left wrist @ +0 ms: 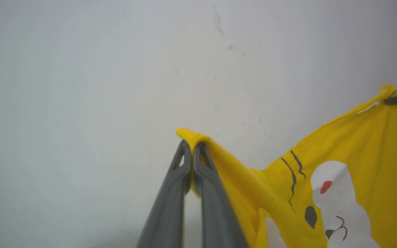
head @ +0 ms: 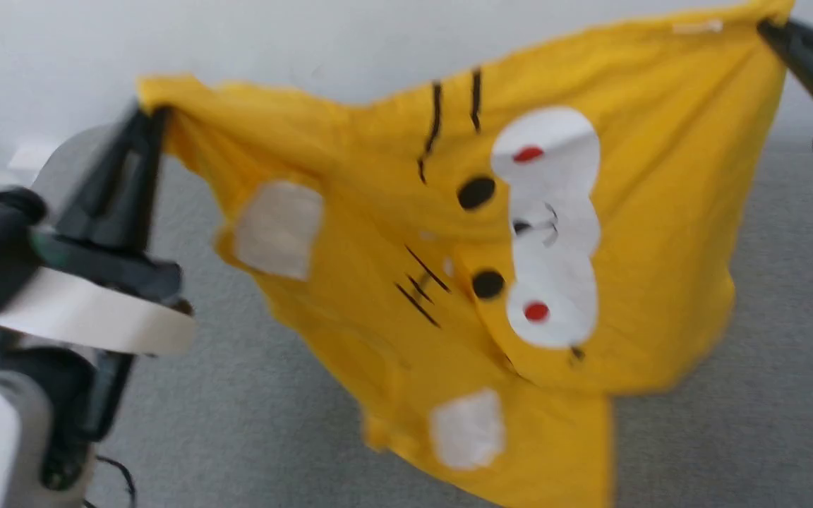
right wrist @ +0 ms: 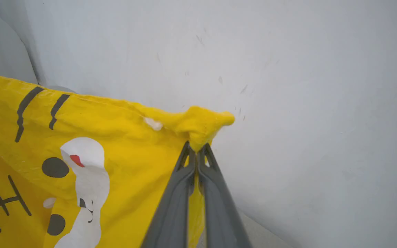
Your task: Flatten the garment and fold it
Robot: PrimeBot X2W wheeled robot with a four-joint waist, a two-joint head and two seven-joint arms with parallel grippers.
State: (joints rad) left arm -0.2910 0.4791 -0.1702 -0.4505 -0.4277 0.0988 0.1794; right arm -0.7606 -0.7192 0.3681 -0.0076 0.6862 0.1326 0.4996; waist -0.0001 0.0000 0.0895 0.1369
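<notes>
The left gripper (left wrist: 192,146) has its two dark fingers (left wrist: 171,193) pressed together on a bunched yellow corner of the garment (head: 371,233), and a nub of cloth pokes out past the tips. The right gripper (right wrist: 195,148) pinches the opposite top corner in the same way, jaws closed on a fold of fabric.

Held well apart, the two pinches draw the upper edge into a nearly taut line, higher on the right. The rest of the T-shirt hangs free in the air before the pale wall (left wrist: 81,69) and above the grey surface (head: 237,409). This looks like a way to let its own weight pull out creases before it is laid flat.

The cloth is not flat yet: its lower part twists and doubles over beneath the white face print. The head view is blurred, so whether the held corners are shoulders or hem I cannot say for sure. Folding is not yet begun.
</notes>
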